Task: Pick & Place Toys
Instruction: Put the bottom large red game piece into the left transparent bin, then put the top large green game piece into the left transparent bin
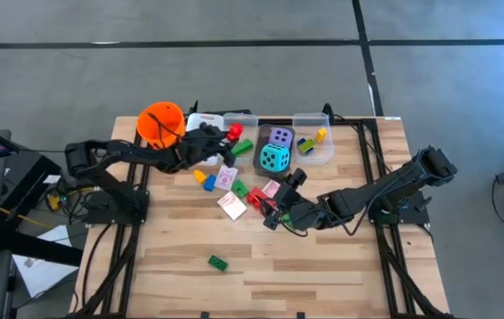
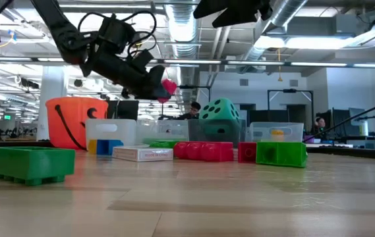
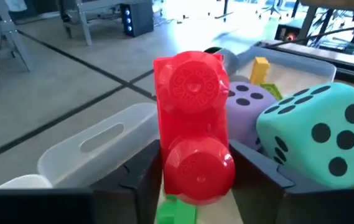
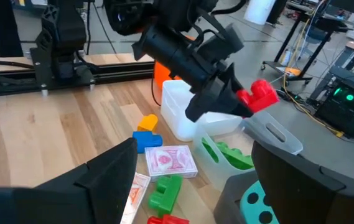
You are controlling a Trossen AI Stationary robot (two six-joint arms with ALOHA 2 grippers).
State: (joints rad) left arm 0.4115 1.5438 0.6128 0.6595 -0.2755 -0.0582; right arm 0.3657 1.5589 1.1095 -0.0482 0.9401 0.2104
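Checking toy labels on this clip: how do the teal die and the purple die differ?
The teal die is clearly larger than the purple die. In the overhead view the teal die lies nearer the table's middle, with the purple die behind it toward the far edge. The teal die carries dark pips, the purple die dark ones too. Both are soft dotted cubes lying side by side among the clear bins.

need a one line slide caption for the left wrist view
Left gripper holds a red brick between its jaws above a clear bin, beside the purple die and teal die.
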